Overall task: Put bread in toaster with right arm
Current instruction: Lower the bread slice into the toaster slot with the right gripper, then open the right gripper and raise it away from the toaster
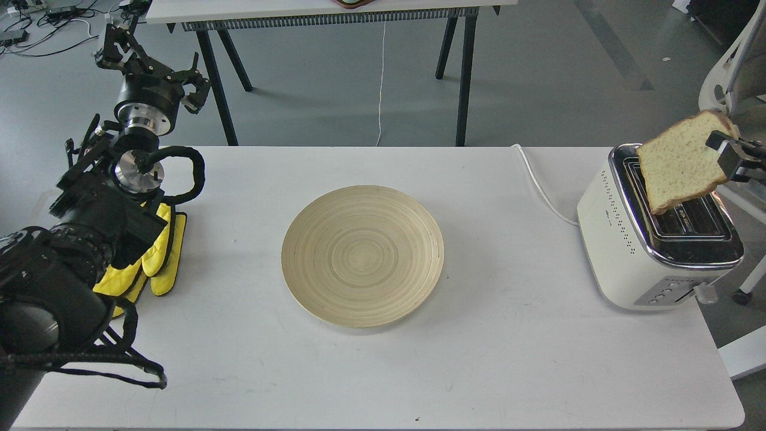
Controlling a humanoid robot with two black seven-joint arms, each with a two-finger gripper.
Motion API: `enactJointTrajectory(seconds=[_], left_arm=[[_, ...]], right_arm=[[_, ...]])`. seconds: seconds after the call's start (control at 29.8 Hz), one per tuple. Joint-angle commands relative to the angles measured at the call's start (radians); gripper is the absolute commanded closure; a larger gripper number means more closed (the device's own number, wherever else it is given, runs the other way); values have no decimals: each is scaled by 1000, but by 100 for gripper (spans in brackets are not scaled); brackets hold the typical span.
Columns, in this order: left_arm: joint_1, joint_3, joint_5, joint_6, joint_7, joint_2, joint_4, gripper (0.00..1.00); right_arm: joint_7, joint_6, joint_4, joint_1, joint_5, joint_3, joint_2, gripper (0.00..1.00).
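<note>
Head view: bread held over toaster, plate empty.

Right hand (718, 149), entering at 3 o'clock, grips the bread (679, 163) by its right edge; the slice hangs tilted, its lower corner over the toaster's (622, 245) black slots, not inserted. Toaster stands at the worktop's (383, 371) right edge, white cord (541, 185) trailing to 11 o'clock; its small marking is illegible. Wooden plate (362, 263) at centre holds nothing. Left hand (157, 72) at 10 o'clock, fingers spread, beyond the far edge; yellow mitt (158, 263) lies beneath that arm. Near half of the worktop is bare.
</note>
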State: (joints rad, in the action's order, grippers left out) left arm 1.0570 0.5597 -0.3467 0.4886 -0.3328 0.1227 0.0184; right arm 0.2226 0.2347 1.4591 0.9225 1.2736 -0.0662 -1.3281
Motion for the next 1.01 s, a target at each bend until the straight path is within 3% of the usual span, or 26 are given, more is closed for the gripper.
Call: enactJointTrajectory(seconds=[0.0,0.54,0.6,0.7,0.84,0.87,0.97], left_arm=[[0,0,0,0,0,0,0,0],[0,0,0,0,0,-2,0,0],[0,-1,0,0,0,0,0,0],[0,-1,0,0,0,0,0,0],[0,-1,0,0,0,0,0,0],[0,-1,0,0,0,0,0,0],[0,-1,0,0,0,0,0,0]], right_arm=[[0,0,3,-1,3,5,-19,86],[0,1,-6,-34,3,31,9,84],[0,6,-20,-47,3,31,35,72],[1,30,-45,-57,-8,26,81,42],[4,80,-37,-57,-14,16,115,12],[4,84,-36,-57,-14,9,128,8],[4,104,-34,-57,-25,-30,171,7]])
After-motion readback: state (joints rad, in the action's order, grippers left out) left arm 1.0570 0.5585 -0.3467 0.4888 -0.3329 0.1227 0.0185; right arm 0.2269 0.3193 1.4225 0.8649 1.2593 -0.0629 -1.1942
